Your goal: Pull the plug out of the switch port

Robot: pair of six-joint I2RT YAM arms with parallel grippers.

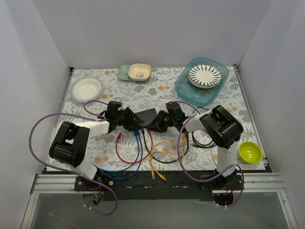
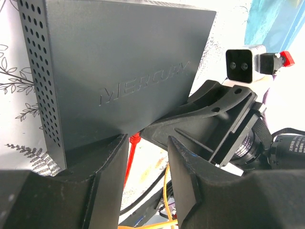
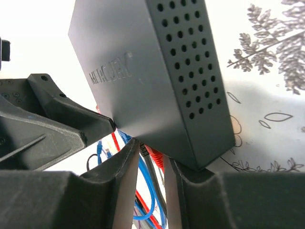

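Note:
The black switch box (image 1: pixel 147 116) is tilted between my two grippers, its corners resting on their fingers. It fills the left wrist view (image 2: pixel 119 71) and the right wrist view (image 3: pixel 152 71). Its port edge faces down and near, and the sockets are hidden. My right gripper (image 1: pixel 162 123) (image 3: pixel 151 155) stands close around a red plug (image 3: pixel 157 156) and a black plug (image 3: pixel 143 151) under the box, and the two plugs fill the gap. My left gripper (image 1: pixel 129 119) (image 2: pixel 147 143) is open with nothing between its fingers. A red plug (image 2: pixel 135 139) shows beyond it.
Red, blue and black cables (image 1: pixel 143 152) trail from the box toward the near edge, with yellow cable loose beside them. A white bowl (image 1: pixel 86 88), stacked small dishes (image 1: pixel 135 72), a blue tray (image 1: pixel 183 88) with a striped plate and a lime bowl (image 1: pixel 250 151) stand around.

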